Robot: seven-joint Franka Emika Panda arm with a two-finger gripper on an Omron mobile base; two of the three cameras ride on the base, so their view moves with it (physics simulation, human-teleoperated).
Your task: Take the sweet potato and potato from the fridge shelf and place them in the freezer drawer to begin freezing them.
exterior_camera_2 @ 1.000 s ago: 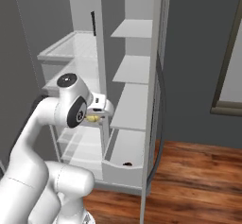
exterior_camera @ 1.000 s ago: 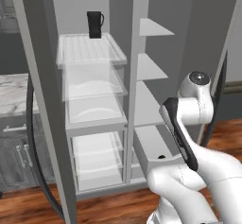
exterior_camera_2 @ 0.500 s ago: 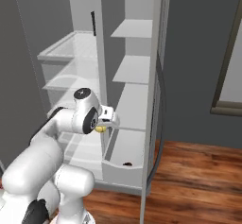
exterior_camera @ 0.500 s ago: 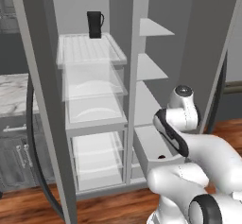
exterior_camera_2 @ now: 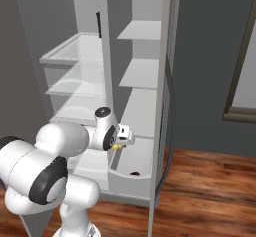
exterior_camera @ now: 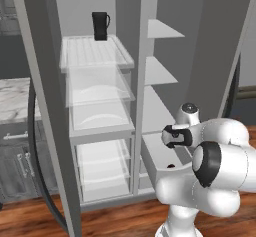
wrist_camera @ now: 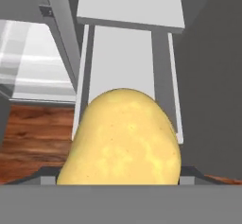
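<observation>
A: What is the gripper doing at this moment?

B: Its fingers are closed around the potato. In the hand view the yellow potato sits between the two finger tips and covers the low middle of the picture. In the right base view a small yellow spot shows just under the hand, so I judge it is the same potato, carried in the grasp.

A: And where is it compared with the freezer drawer?

B: The hand hangs over the drawer, near its rear left part. The drawer is pulled out at the bottom of the right column of the fridge. In the hand view the long pale tray lies beyond the potato, so the camera looks along it.

A: Is the sweet potato already inside?

B: I see a small dark object on the drawer floor near the front wall, in both base views. It may be the sweet potato, but it is too small to tell for sure.

A: What about the fridge shelf?

B: The ribbed translucent shelf on the upper left has no vegetable on it that I can see. Only a dark jug stands on it, at the back.

A: So how much of the task is left?

B: In my judgement it is near the end. The potato is off the shelf and above the drawer; it still has to be lowered and let go. If the dark object is the sweet potato, this would be the last item.
</observation>
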